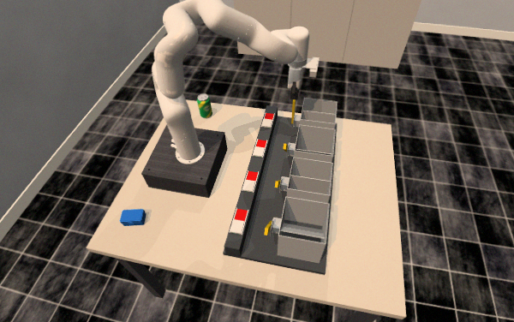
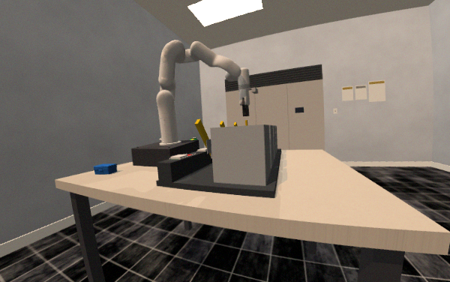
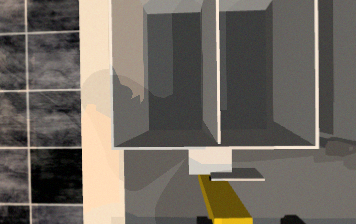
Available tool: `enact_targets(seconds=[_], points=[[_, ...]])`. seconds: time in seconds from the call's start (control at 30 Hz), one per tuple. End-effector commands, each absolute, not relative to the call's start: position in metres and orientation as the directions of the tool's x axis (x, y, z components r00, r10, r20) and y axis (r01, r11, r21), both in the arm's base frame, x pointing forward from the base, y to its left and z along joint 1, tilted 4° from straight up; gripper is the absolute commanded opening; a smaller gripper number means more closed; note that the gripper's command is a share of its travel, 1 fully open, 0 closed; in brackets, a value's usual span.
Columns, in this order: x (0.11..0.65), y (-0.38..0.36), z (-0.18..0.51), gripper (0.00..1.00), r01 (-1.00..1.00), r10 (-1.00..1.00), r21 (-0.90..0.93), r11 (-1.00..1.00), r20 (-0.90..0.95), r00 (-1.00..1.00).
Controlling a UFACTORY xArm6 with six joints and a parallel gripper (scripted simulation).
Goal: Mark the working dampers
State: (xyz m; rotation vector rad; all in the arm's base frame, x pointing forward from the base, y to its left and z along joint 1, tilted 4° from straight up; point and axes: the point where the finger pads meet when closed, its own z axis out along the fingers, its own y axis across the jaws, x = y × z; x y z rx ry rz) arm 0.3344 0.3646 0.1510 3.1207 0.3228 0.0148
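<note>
The gripper (image 1: pixel 294 93) (image 2: pixel 245 111) (image 3: pixel 246 220) is held partly open, with nothing gripped, above the upright yellow lever (image 1: pixel 293 112) (image 2: pixel 246 122) (image 3: pixel 225 197) of the farthest damper (image 1: pixel 319 116) (image 3: pixel 165 148). Four dampers are lined up on a dark base (image 1: pixel 265 248) (image 2: pixel 240 189), each placed behind its own slider. Red is shown by all four sliders, their white covers (image 1: pixel 236 226) not pushed across. A green can (image 1: pixel 205 107) and a blue box (image 1: pixel 133 217) (image 2: pixel 105 169) are seen on the table (image 1: pixel 364 193) (image 2: pixel 337 187).

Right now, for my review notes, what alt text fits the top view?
A white robot arm holds its gripper above the yellow lever of the farthest of four gray dampers. All four status sliders show red. A green can and blue box stand near its base.
</note>
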Motion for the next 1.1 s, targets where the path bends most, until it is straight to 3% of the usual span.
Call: enact_targets(seconds=[0.0,1.07], points=[[0.335,0.366,0.152,0.39,0.205,0.205,0.002,-0.979,0.013,0.979],[0.335,0.366,0.1,0.39,0.206,0.206,0.001,-0.979,0.014,0.978]])
